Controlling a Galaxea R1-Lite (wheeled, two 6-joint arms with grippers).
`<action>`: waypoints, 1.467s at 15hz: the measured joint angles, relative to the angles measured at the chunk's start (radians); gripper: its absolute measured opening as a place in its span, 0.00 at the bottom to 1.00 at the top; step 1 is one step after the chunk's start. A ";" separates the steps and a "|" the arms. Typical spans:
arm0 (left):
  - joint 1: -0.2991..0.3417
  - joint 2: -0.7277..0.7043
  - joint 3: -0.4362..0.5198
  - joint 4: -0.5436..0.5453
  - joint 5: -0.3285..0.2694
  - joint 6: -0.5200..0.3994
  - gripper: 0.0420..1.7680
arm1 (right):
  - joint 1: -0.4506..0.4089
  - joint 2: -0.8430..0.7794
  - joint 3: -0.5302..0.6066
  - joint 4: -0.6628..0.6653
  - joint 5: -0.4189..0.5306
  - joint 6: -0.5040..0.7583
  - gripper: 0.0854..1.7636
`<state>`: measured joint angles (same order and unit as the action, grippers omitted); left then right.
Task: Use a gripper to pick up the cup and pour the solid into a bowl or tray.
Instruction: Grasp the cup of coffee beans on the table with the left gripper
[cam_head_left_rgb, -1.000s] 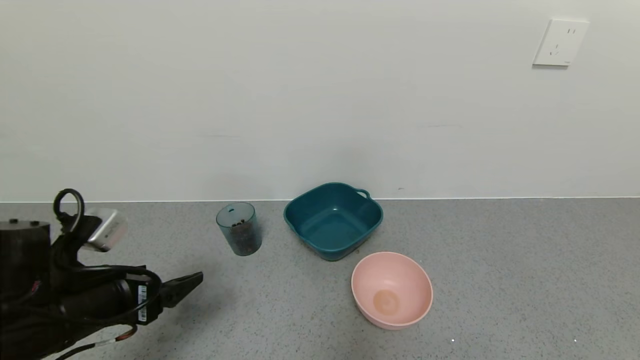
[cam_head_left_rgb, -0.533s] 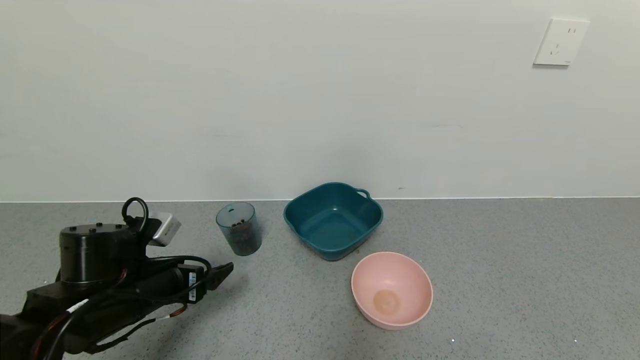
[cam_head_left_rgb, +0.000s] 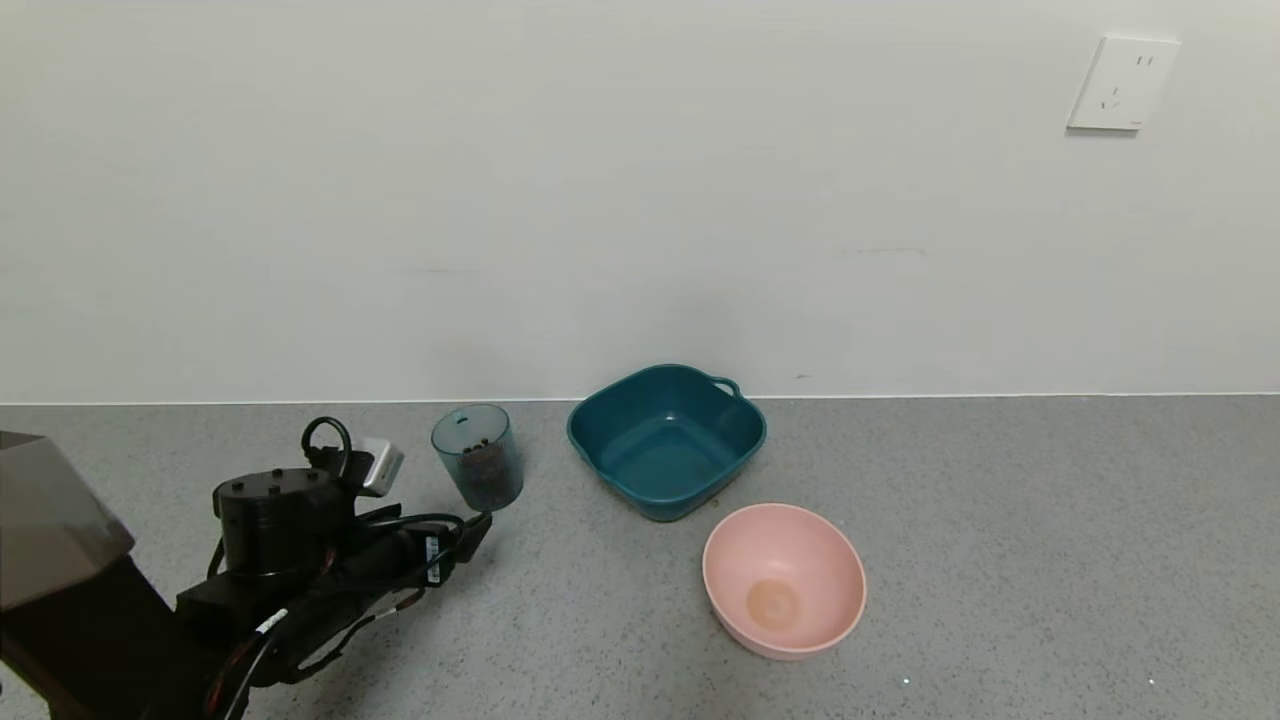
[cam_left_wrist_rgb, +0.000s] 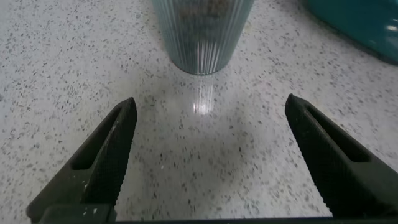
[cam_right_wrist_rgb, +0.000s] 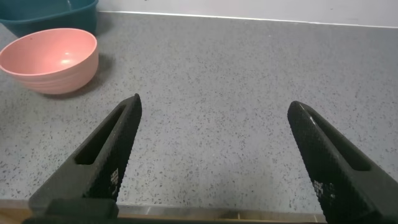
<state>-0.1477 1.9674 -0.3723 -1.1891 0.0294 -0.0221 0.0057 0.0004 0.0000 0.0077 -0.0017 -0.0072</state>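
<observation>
Near the bench's back edge: cup upright, beans inside; left gripper spread wide just short of it. Nothing grasped; lifting and pouring into pink bowl remain.

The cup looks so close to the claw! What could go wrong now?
1. The left claw is open, with the cup just ahead and not yet between its fingers. If it pushes forward off-centre, a finger might knock the narrow cup over and spill the beans.
2. The teal tub sits nearer the cup than the pink bowl, so beans might drop into it by mistake.
</observation>
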 joint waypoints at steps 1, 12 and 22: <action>-0.001 0.027 -0.003 -0.046 0.003 -0.001 0.97 | 0.000 0.000 0.000 0.000 0.000 0.000 0.97; -0.026 0.295 -0.071 -0.371 0.077 -0.001 0.97 | 0.000 0.000 0.000 0.000 0.000 0.000 0.97; -0.073 0.367 -0.226 -0.372 0.203 -0.001 0.97 | 0.000 0.000 0.000 0.000 0.000 0.000 0.97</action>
<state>-0.2211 2.3343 -0.5987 -1.5611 0.2328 -0.0230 0.0057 0.0004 0.0000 0.0077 -0.0013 -0.0072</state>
